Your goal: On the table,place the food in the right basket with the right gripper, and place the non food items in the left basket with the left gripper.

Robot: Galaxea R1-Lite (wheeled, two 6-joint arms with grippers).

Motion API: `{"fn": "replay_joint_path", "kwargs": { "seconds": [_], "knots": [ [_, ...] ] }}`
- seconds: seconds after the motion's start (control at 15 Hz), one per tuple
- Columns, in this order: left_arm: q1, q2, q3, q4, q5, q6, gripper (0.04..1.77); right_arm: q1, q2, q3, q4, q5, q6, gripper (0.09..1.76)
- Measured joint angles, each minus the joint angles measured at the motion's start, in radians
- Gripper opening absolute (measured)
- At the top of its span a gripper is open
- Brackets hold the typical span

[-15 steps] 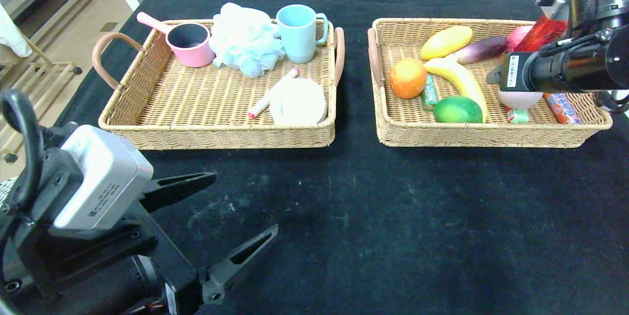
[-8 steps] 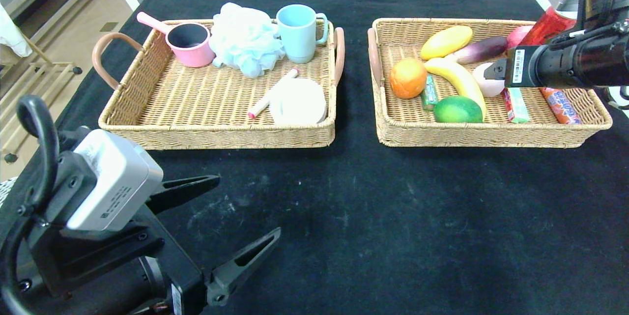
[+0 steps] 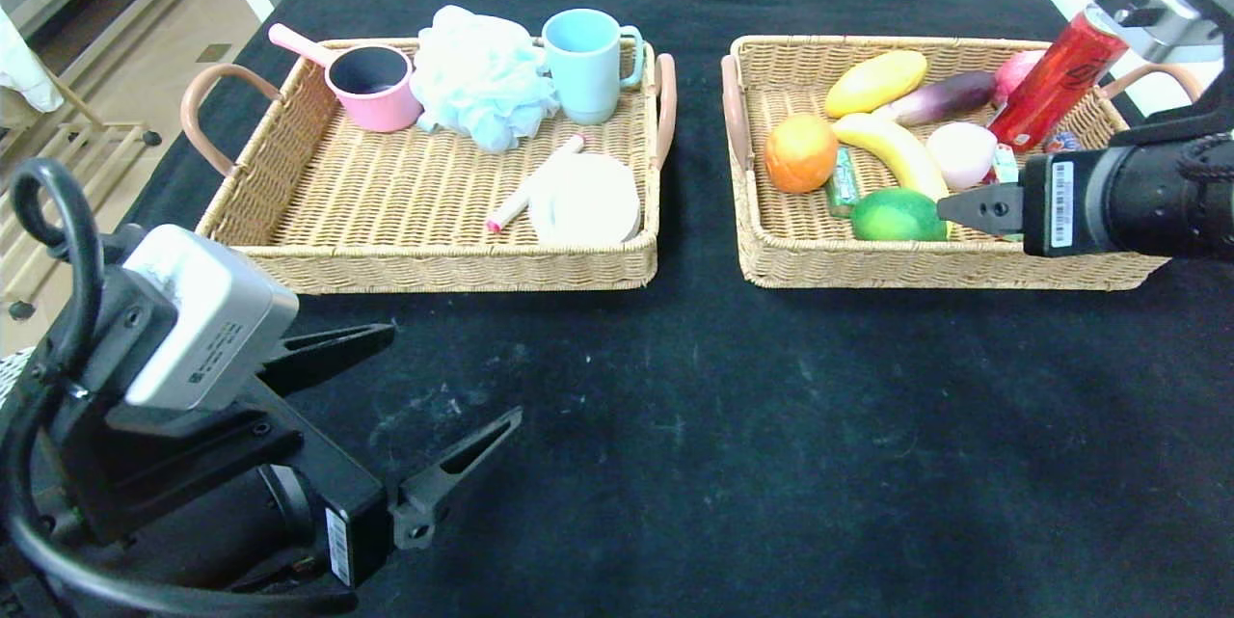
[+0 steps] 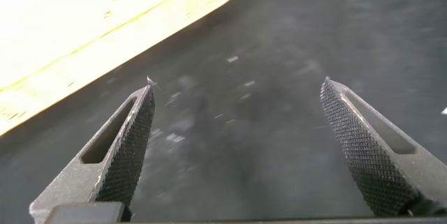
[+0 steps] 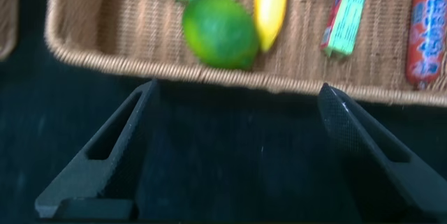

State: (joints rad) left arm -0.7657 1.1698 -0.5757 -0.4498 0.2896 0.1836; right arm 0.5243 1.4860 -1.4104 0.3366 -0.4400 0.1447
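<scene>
The right basket [image 3: 945,271] holds the food: an orange [image 3: 800,153], a green gum pack [image 3: 845,180] and a pale pink egg-shaped lump [image 3: 961,155]. My right gripper [image 3: 974,210] hangs open and empty at the basket's front wall; in its wrist view the right gripper [image 5: 237,88] frames black cloth just short of the wicker rim [image 5: 209,74]. The left basket [image 3: 434,269] holds a white disc [image 3: 585,201] and a pink-ended marker [image 3: 533,183]. My left gripper [image 3: 453,375] stands open over the table [image 3: 723,406] at the near left, left gripper [image 4: 237,82] empty.
The right basket also has a lime [image 3: 897,215], banana [image 3: 892,150], mango [image 3: 875,83], eggplant [image 3: 940,97] and a leaning red can [image 3: 1051,83]. A pink pot [image 3: 371,86], blue bath puff [image 3: 482,78] and blue mug [image 3: 583,64] stand at the left basket's back.
My right gripper has opened wider and drawn back from over the right basket to its front wall, leaving the pink lump lying beside the banana. The left arm shifted slightly.
</scene>
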Motion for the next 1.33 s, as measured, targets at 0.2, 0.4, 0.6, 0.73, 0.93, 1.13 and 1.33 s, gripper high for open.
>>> {"fn": "replay_joint_path", "kwargs": {
  "seconds": [0.2,0.4,0.6,0.73,0.93,1.13,1.33],
  "knots": [
    [0.093,-0.029,0.01,0.011,0.007,-0.009,1.72,0.063,-0.109,0.129,-0.007,0.007,0.001,1.67],
    [0.208,-0.077,0.032,0.022,0.011,-0.012,1.72,0.127,-0.217,0.269,-0.05,0.041,-0.001,1.68],
    [0.296,-0.166,0.052,0.136,0.0,-0.03,1.72,0.181,-0.334,0.392,-0.083,0.053,-0.065,1.69],
    [0.33,-0.247,0.039,0.24,-0.004,-0.055,1.72,0.197,-0.409,0.453,-0.086,0.054,-0.128,1.7],
    [0.348,-0.382,0.028,0.378,0.005,-0.066,1.72,0.19,-0.52,0.533,-0.086,0.06,-0.145,1.7],
    [0.4,-0.48,0.018,0.446,-0.006,-0.061,1.72,0.135,-0.609,0.6,-0.085,0.154,-0.154,1.7],
    [0.46,-0.53,0.013,0.463,-0.009,-0.046,1.72,0.084,-0.67,0.628,-0.081,0.179,-0.171,1.7]
  ]
}}
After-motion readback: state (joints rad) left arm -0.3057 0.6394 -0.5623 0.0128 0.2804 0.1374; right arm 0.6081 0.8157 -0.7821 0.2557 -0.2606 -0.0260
